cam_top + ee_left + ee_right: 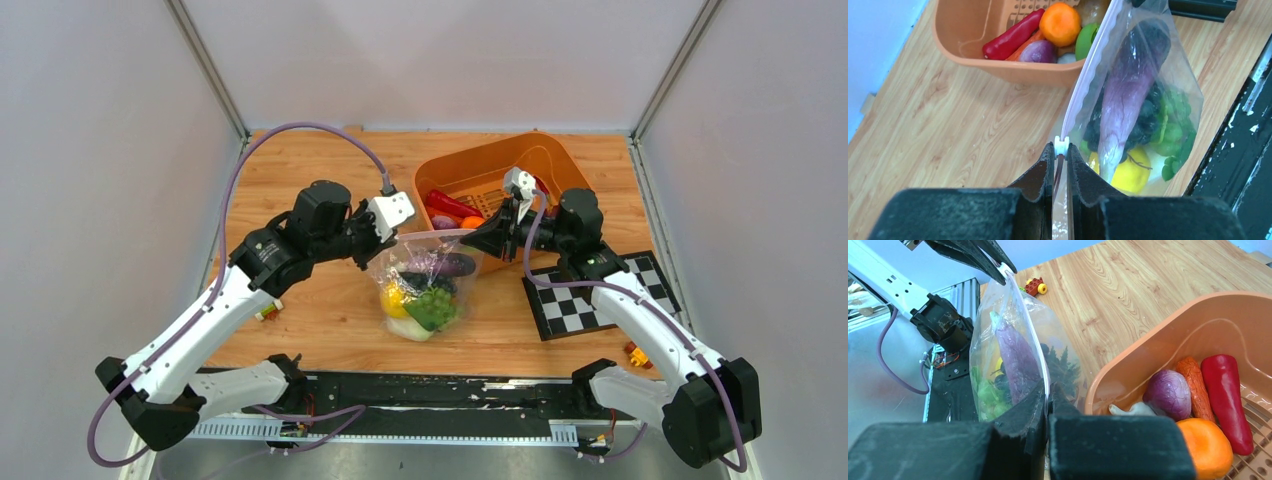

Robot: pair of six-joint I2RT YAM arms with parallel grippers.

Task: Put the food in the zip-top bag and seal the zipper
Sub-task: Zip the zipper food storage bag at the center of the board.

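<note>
From above, the zip-top bag sags at the centre of the counter, strung between my left pincer at nine o'clock and my right pincer at three, both forearms reaching inward. My left wrist shows jaws pinched on the zipper end; my right wrist likewise. I judge the film limp, slippery and heavy with food; the stiff strip is the hold.

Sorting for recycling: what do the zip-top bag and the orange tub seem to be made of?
The zip-top bag: thin clear plastic film, glossy, crinkled; food shows through. The orange tub: apparently rigid moulded plastic, smooth soft sheen, holes in its floor.
</note>
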